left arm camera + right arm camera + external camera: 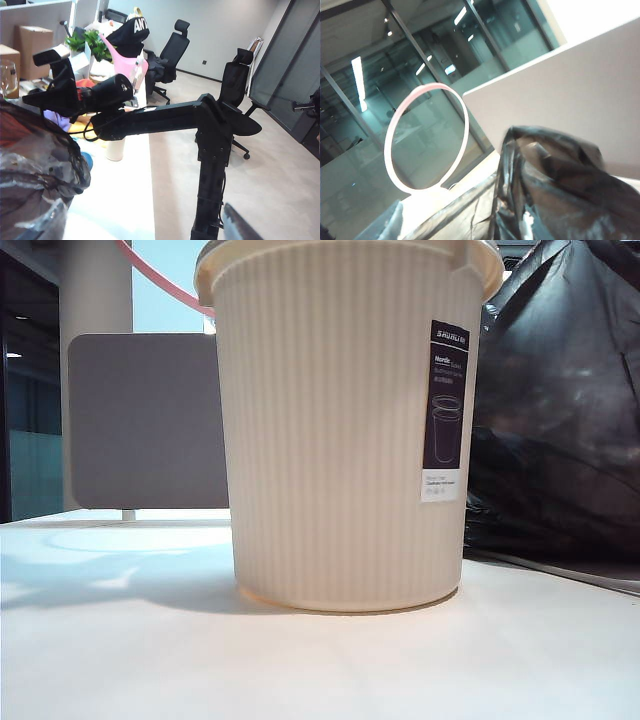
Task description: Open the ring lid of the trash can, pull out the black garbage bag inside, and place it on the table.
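The cream ribbed trash can (340, 440) stands mid-table (150, 650). Its salmon ring lid (160, 278) is tipped up behind the rim and shows as a standing hoop (427, 88) in the right wrist view. The black garbage bag (560, 420) is out of the can and heaped to its right. My right gripper (470, 227) hangs over it, jaws apart, with crinkled bag (555, 190) lying across the gap; one finger (385, 225) shows. My left gripper (140, 227) is open and empty, one finger (45, 225) beside the bag (35, 165). Neither gripper appears in the exterior view.
A grey partition panel (145, 420) stands behind the can on the left. In the left wrist view the right arm (165, 115) stretches across above the table, with a white cup (115, 149) beyond it and office chairs (172, 50) on the floor.
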You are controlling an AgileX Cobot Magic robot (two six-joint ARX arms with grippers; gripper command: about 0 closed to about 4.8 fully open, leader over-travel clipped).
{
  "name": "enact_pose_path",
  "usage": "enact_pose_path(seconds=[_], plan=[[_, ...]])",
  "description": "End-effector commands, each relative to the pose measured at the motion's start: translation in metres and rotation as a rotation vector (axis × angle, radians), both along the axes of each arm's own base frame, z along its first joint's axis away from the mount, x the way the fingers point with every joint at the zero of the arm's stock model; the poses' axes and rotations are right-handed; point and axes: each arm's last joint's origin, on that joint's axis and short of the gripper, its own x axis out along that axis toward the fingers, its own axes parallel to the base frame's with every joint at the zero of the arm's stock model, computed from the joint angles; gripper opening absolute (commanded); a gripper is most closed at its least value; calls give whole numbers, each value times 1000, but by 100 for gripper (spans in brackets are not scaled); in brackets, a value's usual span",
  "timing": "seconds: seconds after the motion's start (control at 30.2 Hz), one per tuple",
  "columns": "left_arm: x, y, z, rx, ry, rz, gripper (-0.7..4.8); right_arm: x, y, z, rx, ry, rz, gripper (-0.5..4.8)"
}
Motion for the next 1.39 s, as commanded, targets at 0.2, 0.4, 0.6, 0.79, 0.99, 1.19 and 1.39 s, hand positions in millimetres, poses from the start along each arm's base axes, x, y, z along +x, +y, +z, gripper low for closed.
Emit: enact_pose_path(seconds=[0.2,0.4,0.6,0.79,0.99,1.19,1.39], plan=[[-12,7,13,-33,-69,36,404,-44,4,52,-43,-163,-68,305],[-46,28,42,-106,-183,148,404,-103,29,109,-39,-304,-125,292],[-83,51,62,-154,-240,197,403,-157,60,145,-60,-381,-127,259],[-131,80,80,-208,-298,292,400,-208,90,167,-85,-426,-125,252],[-189,116,93,-289,-366,411,393,-246,106,178,-55,-428,-193,246],[-247,152,94,-356,-419,478,327,-274,124,181,-24,-420,-201,227],[-300,183,86,-406,-477,508,183,-302,143,182,-13,-441,-210,204]])
